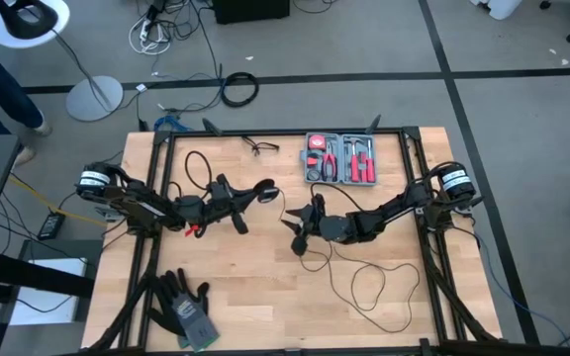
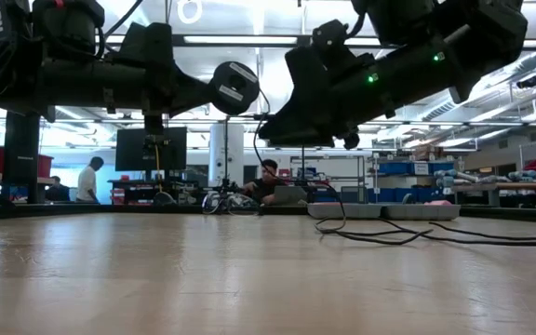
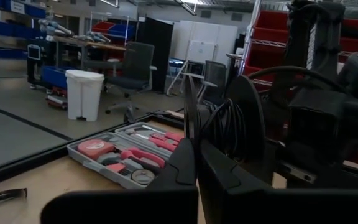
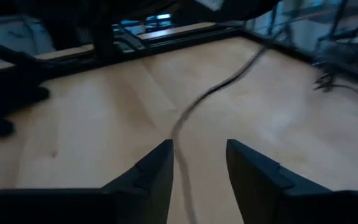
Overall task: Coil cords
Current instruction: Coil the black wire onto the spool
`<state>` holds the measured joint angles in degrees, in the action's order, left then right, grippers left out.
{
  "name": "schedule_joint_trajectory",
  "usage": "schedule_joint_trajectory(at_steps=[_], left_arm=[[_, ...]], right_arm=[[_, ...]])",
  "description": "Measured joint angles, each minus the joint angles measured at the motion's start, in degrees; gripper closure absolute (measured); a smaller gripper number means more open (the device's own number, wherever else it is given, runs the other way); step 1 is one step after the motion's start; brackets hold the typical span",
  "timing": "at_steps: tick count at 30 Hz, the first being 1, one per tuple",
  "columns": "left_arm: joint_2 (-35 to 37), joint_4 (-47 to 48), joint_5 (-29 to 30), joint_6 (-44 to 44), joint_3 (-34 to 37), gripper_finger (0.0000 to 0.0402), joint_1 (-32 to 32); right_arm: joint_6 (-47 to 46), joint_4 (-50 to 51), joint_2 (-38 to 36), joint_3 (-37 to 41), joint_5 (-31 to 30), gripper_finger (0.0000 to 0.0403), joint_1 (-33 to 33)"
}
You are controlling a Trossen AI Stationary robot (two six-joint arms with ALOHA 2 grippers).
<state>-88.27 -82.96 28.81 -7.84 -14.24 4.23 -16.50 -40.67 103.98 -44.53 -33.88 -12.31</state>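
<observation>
The cord is a thin black cable; its slack loops lie on the wooden table at the right. Its round black puck with a pale centre hangs above the table's middle, with turns of cable wound on it, and my left gripper is shut on it. My right gripper stands open just right of the puck, above the table. In the right wrist view the cable runs out from between its open fingers; I see no touch. My left gripper pinches a thin disc-like rim of the puck between its two shut fingers. The fingers reach in roughly level from the table's left. The puck stands on edge, lifted clear of the table, and the cable hangs slack from it.
An open grey case of red-handled tools lies at the far edge. Dark gloves lie at the near left. A small black wire item lies at the far middle. Black frame rails run along the table's sides.
</observation>
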Motion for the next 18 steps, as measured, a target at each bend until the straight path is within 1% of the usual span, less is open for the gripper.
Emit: schedule_joint_trajectory(at_steps=[3,8,18], left_arm=[[0.0,-0.2,1.5,0.0,0.0,0.0401,0.0],[0.0,-1.1,4.0,0.0,-0.8,0.0401,0.0],[0.0,-1.1,4.1,0.1,-2.2,0.0401,0.0]], right_arm=[[-1.5,0.0,0.0,0.0,2.6,0.0261,0.6],[-1.5,-0.5,0.0,0.0,2.8,0.0273,1.3],[0.1,-0.4,0.0,-0.4,2.9,0.032,2.9]])
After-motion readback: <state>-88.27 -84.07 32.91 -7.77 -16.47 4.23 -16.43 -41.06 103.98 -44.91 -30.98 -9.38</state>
